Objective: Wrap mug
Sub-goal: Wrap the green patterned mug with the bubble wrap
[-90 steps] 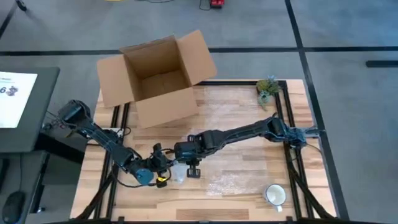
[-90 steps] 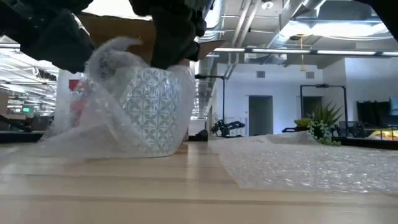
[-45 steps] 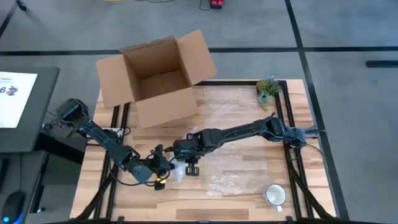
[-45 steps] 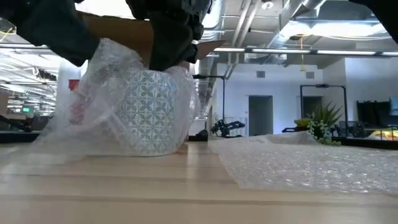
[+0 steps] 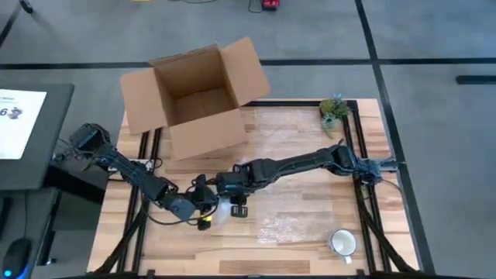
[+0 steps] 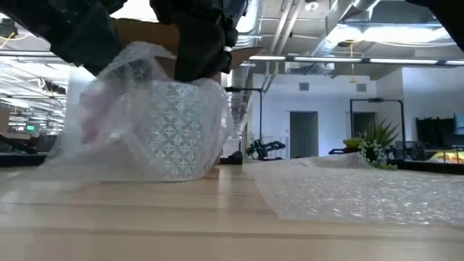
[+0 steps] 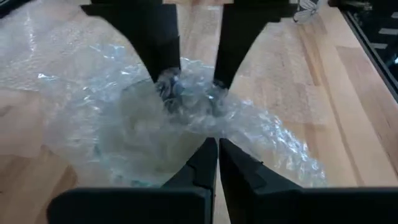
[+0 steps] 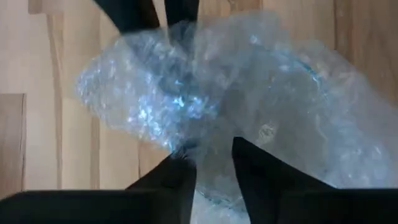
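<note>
The patterned mug [image 6: 174, 134] stands upright on the wooden table [image 5: 310, 240], left of the middle, draped in a sheet of bubble wrap [image 6: 109, 145]. The wrap's skirt lies spread on the table around it [image 7: 74, 124]. My left gripper [image 5: 203, 204] is at the mug's left side, shut on the wrap [image 7: 214, 146]. My right gripper [image 5: 232, 198] hangs over the mug from the right, its fingers closed around a gathered bunch of wrap [image 8: 208, 165]. The mug's rim and handle are hidden under the wrap. My left gripper pinches a fold of bubble wrap [image 7: 208, 134] between its two fingertips, coming slanting down from the table's left. The wrap runs from there up over the mug's top. My right gripper holds the bunched wrap on top of the mug [image 7: 186, 93] between its two fingers [image 7: 165, 59], pointing down from above. The mug stands on the table under the hold.
An open cardboard box [image 5: 194, 101] stands at the far left. A second bubble wrap sheet [image 6: 348, 188] lies flat right of the mug. A white mug [image 5: 343, 242] sits near the front right corner, a small plant [image 5: 333, 108] at the far right.
My left gripper has moved toward the mug, to the right and the far edge, carrying its fold of wrap. The wrap on the mug's left side has risen and folded farther over the mug's top. My right gripper has stayed over the mug.
</note>
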Robot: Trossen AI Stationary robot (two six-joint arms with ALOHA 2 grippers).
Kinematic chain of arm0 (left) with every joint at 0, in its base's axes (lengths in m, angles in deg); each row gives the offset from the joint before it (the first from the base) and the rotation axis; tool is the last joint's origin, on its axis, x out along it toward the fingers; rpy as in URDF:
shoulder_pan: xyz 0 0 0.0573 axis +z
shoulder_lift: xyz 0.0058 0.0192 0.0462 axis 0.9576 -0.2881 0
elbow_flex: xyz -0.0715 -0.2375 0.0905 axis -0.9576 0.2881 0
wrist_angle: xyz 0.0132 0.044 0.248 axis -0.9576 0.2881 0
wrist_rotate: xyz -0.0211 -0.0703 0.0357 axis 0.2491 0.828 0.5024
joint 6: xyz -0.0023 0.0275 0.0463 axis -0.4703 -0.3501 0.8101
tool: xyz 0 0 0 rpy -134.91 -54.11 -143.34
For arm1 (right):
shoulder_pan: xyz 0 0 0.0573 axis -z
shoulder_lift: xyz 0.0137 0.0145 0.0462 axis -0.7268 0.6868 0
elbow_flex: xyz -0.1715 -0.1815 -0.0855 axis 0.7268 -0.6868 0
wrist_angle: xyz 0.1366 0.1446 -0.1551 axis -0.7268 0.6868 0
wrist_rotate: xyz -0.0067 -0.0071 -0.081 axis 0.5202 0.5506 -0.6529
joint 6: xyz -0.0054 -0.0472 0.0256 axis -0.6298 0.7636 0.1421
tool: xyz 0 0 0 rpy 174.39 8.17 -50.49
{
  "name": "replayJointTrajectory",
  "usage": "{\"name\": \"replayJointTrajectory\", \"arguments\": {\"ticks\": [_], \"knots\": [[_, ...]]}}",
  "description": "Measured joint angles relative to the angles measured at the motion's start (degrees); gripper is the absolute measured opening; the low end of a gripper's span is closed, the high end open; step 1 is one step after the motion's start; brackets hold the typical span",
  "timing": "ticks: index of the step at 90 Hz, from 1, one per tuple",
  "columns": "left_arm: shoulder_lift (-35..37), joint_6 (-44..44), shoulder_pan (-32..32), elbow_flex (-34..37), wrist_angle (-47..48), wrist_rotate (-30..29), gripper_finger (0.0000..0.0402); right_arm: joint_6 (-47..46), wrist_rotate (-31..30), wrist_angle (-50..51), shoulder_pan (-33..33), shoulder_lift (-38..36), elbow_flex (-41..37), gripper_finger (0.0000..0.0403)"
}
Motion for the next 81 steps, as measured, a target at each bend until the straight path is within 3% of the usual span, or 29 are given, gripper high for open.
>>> {"name": "replayJointTrajectory", "arguments": {"ticks": [14, 40, 58, 81], "knots": [[0.7, -1.07, -0.19, -0.02, 0.99, 0.11, 0.0, -1.36, -0.42, 0.03, -0.02, -1.16, -0.01, 0.0107], [10.63, -11.41, -4.36, -0.09, 14.79, 5.09, 0.0, -2.38, -2.92, -0.99, 0.81, 0.49, 0.02, 0.0107], [11.47, -8.61, -6.93, -0.11, 10.63, 1.26, 0.0, -2.66, -3.09, -3.06, 1.51, 0.44, -0.63, 0.0107], [5.21, -6.06, -2.66, -0.09, 10.0, -6.09, 0.0, -2.66, -3.3, -3.27, 1.08, 0.44, -0.63, 0.0107]]}}
